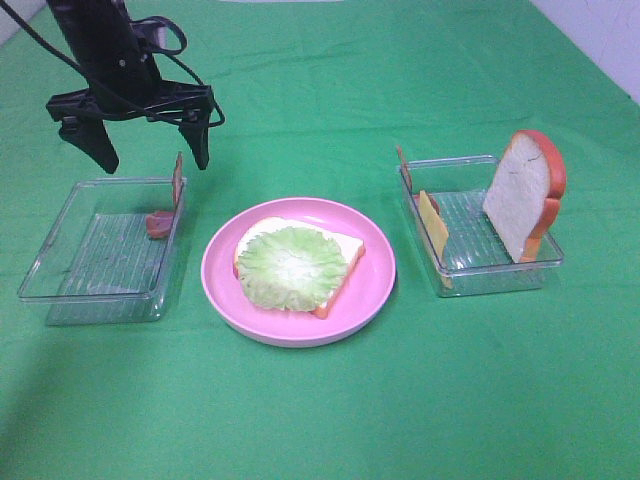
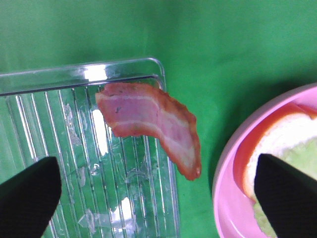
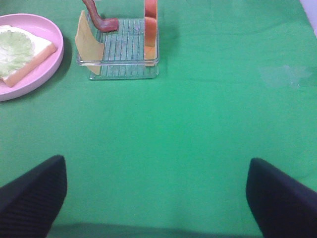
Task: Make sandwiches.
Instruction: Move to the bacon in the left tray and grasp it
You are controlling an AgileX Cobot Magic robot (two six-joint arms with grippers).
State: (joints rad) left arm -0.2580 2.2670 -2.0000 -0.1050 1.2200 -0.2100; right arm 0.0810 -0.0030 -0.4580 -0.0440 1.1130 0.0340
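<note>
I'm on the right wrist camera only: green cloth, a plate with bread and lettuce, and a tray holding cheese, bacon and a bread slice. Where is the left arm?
Observer: The left gripper hangs open above the left tray, over its far corner on the plate side.
Operator: Anything in that tray?
Observer: One bacon strip, propped against the wall nearest the pink plate, with one end sticking up above the rim.
Operator: Is the gripper touching it?
Observer: No. In the left wrist view both fingertips are clear of the strip, which lies between them.
</note>
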